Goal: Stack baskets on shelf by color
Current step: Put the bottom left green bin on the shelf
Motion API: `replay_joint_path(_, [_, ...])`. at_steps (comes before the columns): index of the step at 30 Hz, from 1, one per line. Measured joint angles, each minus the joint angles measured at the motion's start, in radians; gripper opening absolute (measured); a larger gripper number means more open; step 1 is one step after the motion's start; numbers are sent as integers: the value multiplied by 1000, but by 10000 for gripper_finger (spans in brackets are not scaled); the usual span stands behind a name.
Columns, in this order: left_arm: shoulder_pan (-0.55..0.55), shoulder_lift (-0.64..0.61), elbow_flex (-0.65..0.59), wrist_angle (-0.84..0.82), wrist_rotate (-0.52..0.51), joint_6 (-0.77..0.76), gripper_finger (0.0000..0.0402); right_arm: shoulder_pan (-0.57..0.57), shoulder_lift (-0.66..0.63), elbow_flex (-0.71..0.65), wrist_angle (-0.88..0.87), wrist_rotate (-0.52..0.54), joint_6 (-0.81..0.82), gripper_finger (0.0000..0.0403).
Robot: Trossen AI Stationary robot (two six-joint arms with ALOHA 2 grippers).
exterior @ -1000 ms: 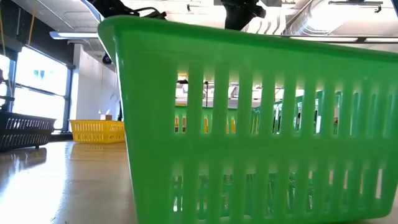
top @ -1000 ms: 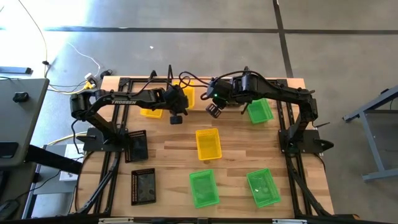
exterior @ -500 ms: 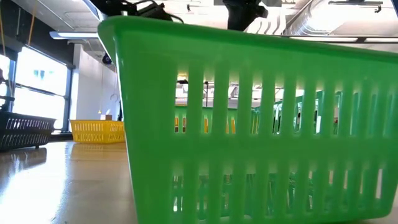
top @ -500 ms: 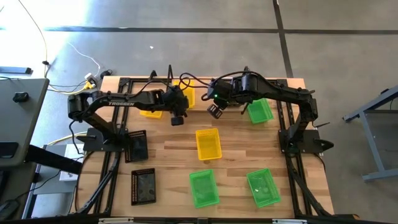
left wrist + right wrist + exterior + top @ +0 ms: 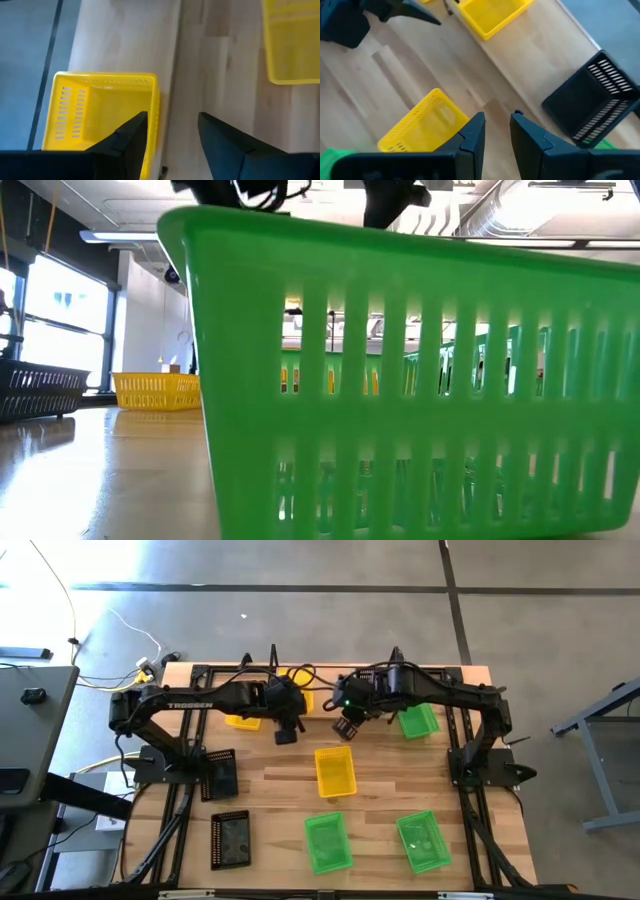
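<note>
The loose yellow basket (image 5: 335,771) lies mid-table, long axis running front to back, toward the front from both my grippers. My left gripper (image 5: 170,137) hangs part-open and empty beside the shelf's yellow basket (image 5: 100,117); my right gripper (image 5: 496,131), part-open and empty, is about as near.

White "TROSSEN" lettering on left arm (image 5: 190,704), along its dark forearm link, readable in high view. No other legible text, numbers, labels or signs: none on baskets, bench, or right arm; none in low view or either wrist view.
</note>
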Motion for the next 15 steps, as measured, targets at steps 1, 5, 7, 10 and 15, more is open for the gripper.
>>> replay_joint_path(1, [-9,0,10,-20,0,-6,164,11,0,0,0,0,9,78])
replay_joint_path(5, [-49,-16,35,-96,4,-45,164,60,0,0,0,0,48,78])
replay_joint_path(7, [-73,-29,36,-120,4,-69,163,86,0,0,0,-14,68,78])
replay_joint_path(10, [-111,-57,35,-177,4,-114,163,128,0,0,6,-54,94,78])
replay_joint_path(15, [-179,-114,36,-245,4,-191,163,203,0,0,56,-129,112,78])
